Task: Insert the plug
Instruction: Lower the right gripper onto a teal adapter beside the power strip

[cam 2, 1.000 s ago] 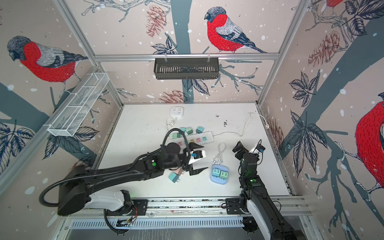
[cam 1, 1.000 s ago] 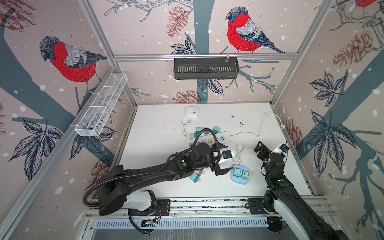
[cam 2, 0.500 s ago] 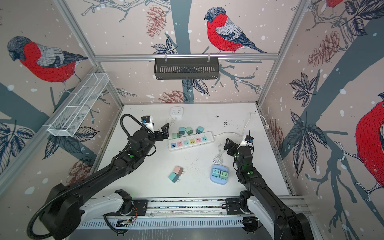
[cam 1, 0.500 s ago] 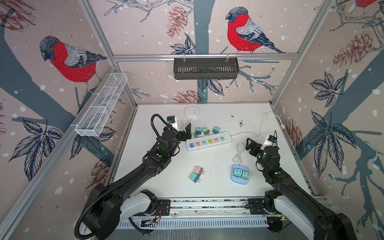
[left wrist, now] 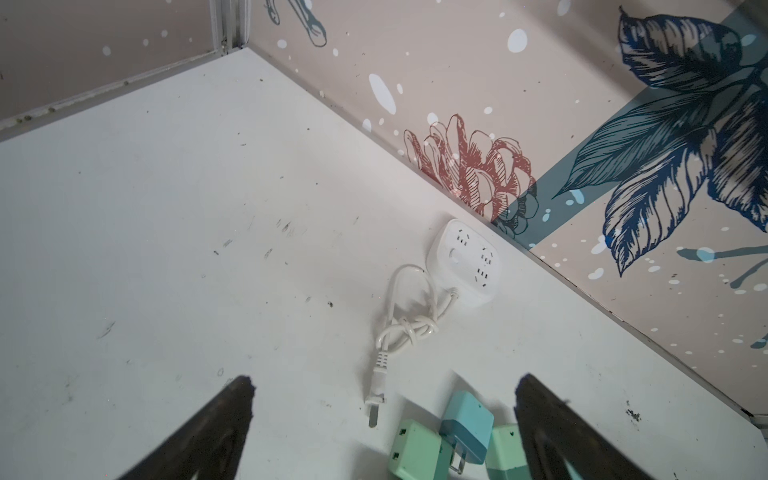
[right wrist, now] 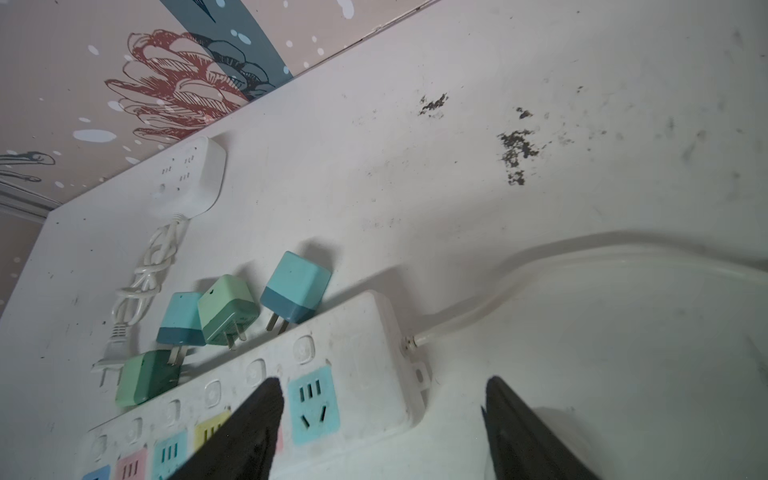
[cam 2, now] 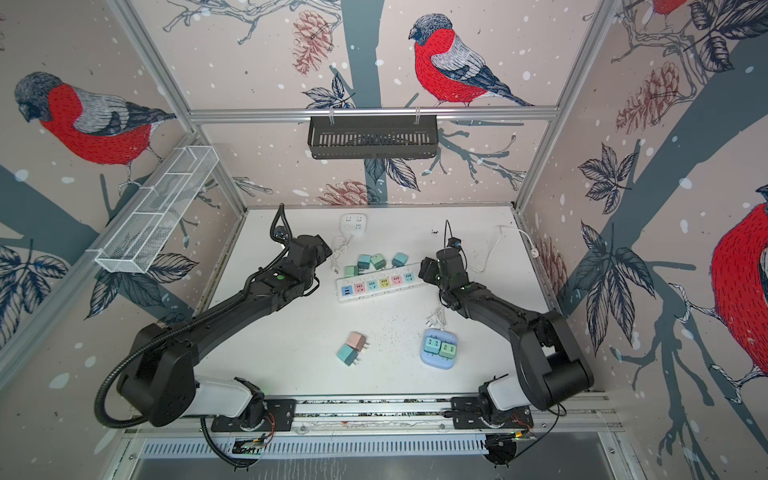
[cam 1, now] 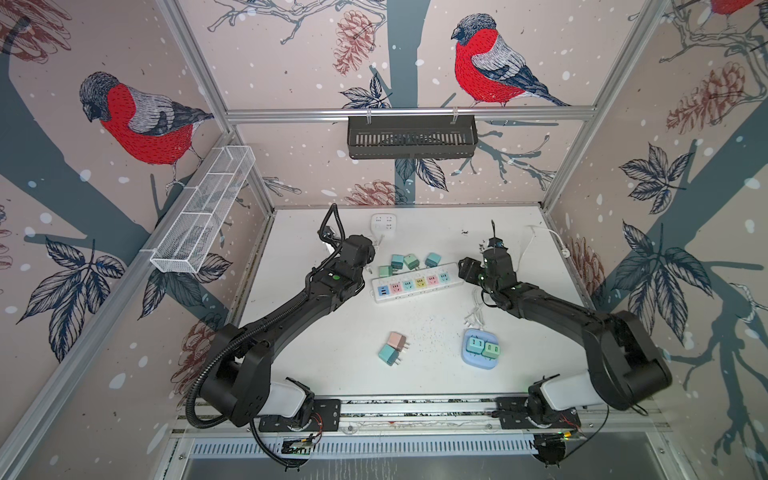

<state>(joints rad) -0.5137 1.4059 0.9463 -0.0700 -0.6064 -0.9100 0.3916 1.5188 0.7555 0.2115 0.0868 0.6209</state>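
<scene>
A white power strip (cam 1: 415, 284) (cam 2: 380, 284) with coloured sockets lies across the middle of the table. Several teal and green plugs (cam 1: 411, 261) (right wrist: 226, 309) lie loose just behind it. Near the front lie a pink plug (cam 1: 397, 340) and a teal plug (cam 1: 388, 354). My left gripper (cam 1: 371, 254) (left wrist: 384, 380) is open well above the table, with a white cord's plug (left wrist: 376, 399) and the loose plugs (left wrist: 465, 424) below its fingers, touching none. My right gripper (cam 1: 465, 266) (right wrist: 383, 383) is open over the strip's cable end (right wrist: 374, 374), holding nothing.
A white square socket (cam 1: 383, 224) (left wrist: 465, 262) with a bundled cord sits by the back wall. A blue socket base (cam 1: 482, 349) with two plugs in it stands front right. The strip's cable (right wrist: 540, 270) runs off to the right wall.
My left arm swung from the front middle to the back left, then turned toward the back. My right arm reached forward to the strip's end and its jaws narrowed.
</scene>
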